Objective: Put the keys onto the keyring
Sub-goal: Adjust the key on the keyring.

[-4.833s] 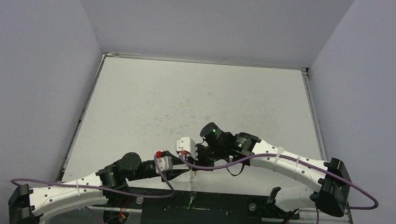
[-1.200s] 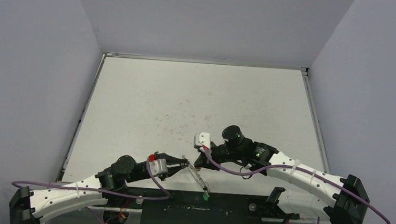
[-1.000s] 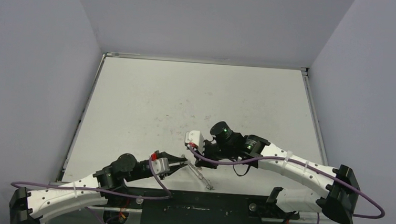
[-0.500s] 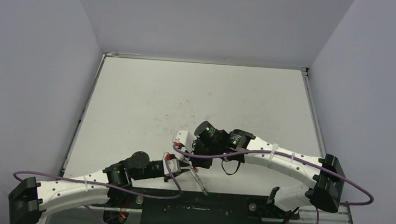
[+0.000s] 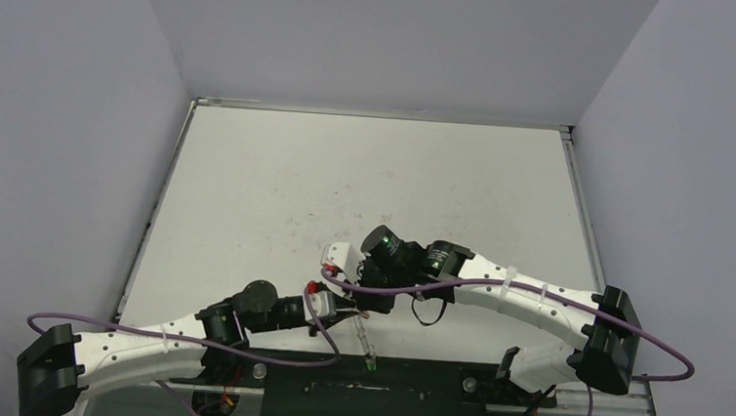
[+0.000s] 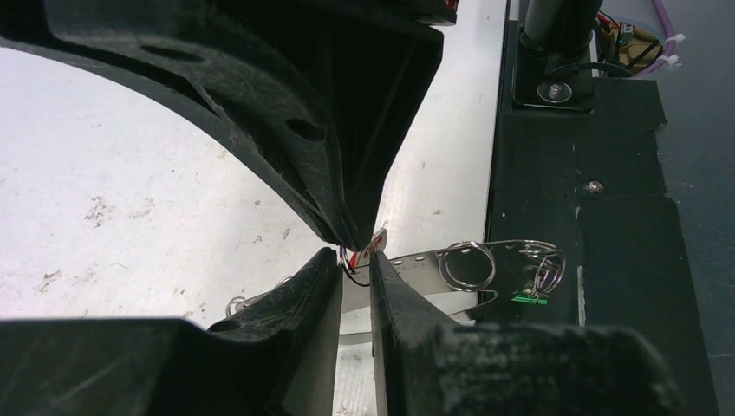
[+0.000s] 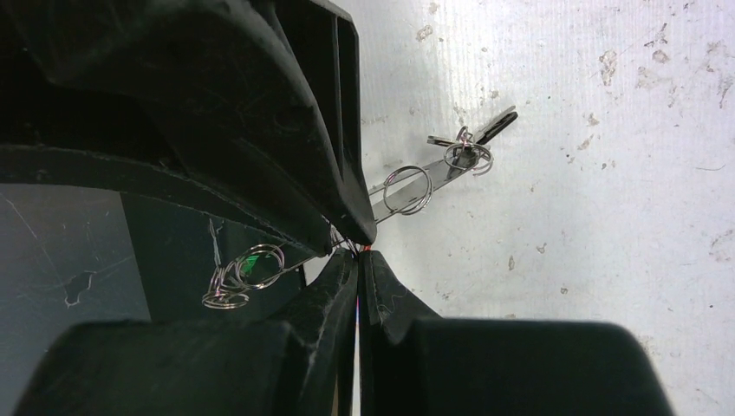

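Observation:
The keyring is a thin metal band fringed with small rings, and it hangs down toward the table's near edge. My left gripper is closing on the band, which passes between its fingers. A green-tagged key dangles from rings at the low end. My right gripper meets the left tip to tip and is shut on the red-tagged key. In the right wrist view a red sliver shows between its pads. The band's rings run away past it.
A black mounting strip with bolts runs along the near table edge under the hanging end. The white tabletop is scuffed and walled on three sides. Purple cables loop off both wrists.
Over the last second both grippers moved toward each other and came together tip to tip. The keyring's free end swung from slanting right to hanging nearly straight down.

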Robot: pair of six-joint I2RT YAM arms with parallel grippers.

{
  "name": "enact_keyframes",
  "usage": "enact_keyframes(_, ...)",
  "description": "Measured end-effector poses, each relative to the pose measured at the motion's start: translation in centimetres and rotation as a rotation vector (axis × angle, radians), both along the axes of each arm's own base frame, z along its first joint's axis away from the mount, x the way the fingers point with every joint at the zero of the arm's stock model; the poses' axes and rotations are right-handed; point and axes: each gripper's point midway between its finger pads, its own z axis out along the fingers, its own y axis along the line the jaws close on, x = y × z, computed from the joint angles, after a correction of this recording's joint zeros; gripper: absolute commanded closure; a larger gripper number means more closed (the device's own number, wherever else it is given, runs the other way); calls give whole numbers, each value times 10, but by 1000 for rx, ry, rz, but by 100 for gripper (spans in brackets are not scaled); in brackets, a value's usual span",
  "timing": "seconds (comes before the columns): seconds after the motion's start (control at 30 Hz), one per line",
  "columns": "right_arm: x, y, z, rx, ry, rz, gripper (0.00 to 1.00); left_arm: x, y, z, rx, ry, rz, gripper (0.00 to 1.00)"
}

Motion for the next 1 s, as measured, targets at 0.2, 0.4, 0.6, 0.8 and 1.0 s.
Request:
enact_keyframes(0.2,-1,1,1,4,9,-11,100,0,-3,-1,-2,12,-4,98)
enact_keyframes(0.4,-2,0,0,-2,16,-11,100,1,-2,-3,3,13,3,100)
enact_keyframes(0.6,0,1,1,22,8,-15,84,1,0,-1,-2,10,8,100)
enact_keyframes(0.8,17,-3,6,148,33,-73,57,0,4,5,-38,-8,14,100)
enact_keyframes(1.0,16,-9,17,319,23,-49,51,-2,9,4,-89,-32,15,100)
